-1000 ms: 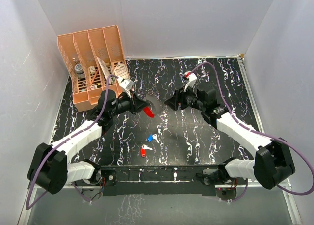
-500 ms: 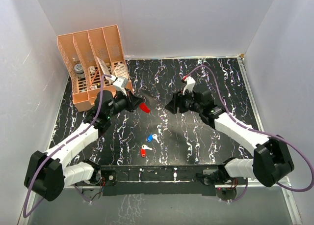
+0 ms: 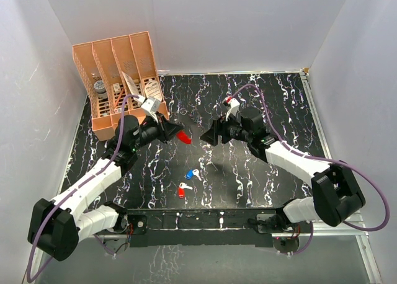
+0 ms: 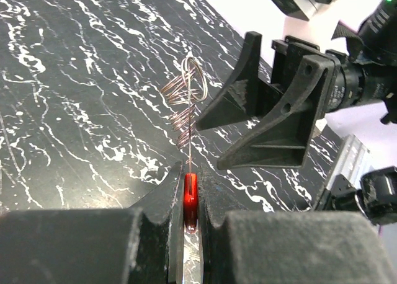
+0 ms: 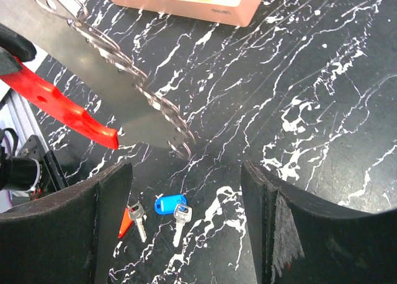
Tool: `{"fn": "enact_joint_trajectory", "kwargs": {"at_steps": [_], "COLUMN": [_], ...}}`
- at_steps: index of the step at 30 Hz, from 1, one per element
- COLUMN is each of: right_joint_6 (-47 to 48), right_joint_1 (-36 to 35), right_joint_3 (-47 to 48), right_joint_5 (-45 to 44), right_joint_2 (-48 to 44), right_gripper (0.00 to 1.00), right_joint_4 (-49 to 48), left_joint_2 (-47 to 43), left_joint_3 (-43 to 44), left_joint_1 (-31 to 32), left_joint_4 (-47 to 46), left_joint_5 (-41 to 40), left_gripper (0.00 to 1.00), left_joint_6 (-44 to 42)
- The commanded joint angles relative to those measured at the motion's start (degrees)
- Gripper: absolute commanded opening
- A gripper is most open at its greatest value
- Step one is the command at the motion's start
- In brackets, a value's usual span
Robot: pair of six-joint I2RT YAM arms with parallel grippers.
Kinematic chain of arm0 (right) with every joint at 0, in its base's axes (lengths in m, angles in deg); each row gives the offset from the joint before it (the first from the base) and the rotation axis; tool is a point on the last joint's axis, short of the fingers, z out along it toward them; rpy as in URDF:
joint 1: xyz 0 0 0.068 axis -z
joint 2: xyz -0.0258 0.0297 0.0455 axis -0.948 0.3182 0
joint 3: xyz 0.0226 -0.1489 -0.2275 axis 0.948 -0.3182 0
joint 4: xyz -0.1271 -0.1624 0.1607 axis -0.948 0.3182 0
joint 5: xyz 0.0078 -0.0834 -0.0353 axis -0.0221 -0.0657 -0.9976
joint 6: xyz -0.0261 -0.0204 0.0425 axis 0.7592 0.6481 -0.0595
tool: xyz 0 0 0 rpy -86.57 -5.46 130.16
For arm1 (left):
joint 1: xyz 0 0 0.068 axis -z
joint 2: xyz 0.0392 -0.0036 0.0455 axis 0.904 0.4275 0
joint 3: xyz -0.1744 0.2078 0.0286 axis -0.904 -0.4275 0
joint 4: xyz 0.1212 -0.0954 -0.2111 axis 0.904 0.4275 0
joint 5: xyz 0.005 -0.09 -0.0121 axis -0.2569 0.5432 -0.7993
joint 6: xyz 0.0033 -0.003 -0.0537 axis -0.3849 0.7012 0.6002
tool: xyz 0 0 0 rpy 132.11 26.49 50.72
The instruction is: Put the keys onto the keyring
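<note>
My left gripper is shut on the red plastic strip of the keyring, held above the table; its thin grey plate and coiled wire stick out ahead of the jaws. In the top view the strip sticks out of the left gripper toward my right gripper, which faces it a short gap away, open and empty. The right wrist view shows the strip, the grey plate with its coiled wire, and below the open gripper both keys lying on the table: blue head, red head.
An orange slotted organizer holding small items stands at the back left, just behind the left arm. The two keys lie on the black marbled tabletop between the arms. White walls enclose the table.
The right gripper has shifted left toward the keyring and its jaws have spread wider. The left gripper, still shut on the red strip, has drawn slightly back and left.
</note>
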Motion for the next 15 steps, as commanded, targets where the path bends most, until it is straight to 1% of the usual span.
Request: {"fn": "enact_joint_trajectory", "kwargs": {"at_steps": [1, 8, 12, 15], "right_joint_6": [2.31, 6.38, 8.02, 8.32], "right_joint_1": [0.27, 0.56, 1.01, 1.96], "right_joint_3": [2.93, 4.88, 5.47, 5.28], "right_joint_5": [2.87, 5.1, 9.49, 12.95], "right_joint_2": [-0.31, -2.33, -2.65, -3.0], "right_gripper": [0.7, 0.71, 0.71, 0.69], "right_joint_4": [-7.16, -5.47, -5.37, -5.98], "left_joint_2": [-2.13, -0.9, 0.75, 1.98], "left_joint_3": [0.96, -0.34, -0.69, -0.39], "left_joint_1": [-0.22, -0.22, -0.22, -0.28], "left_joint_4": [-1.35, -4.1, -5.97, -5.05], "left_joint_5": [6.31, 14.53, 19.67, 21.17], "left_gripper": [0.0, 0.0, 0.0, 0.0], "left_joint_6": [-0.45, -0.53, -0.93, -2.08]}}
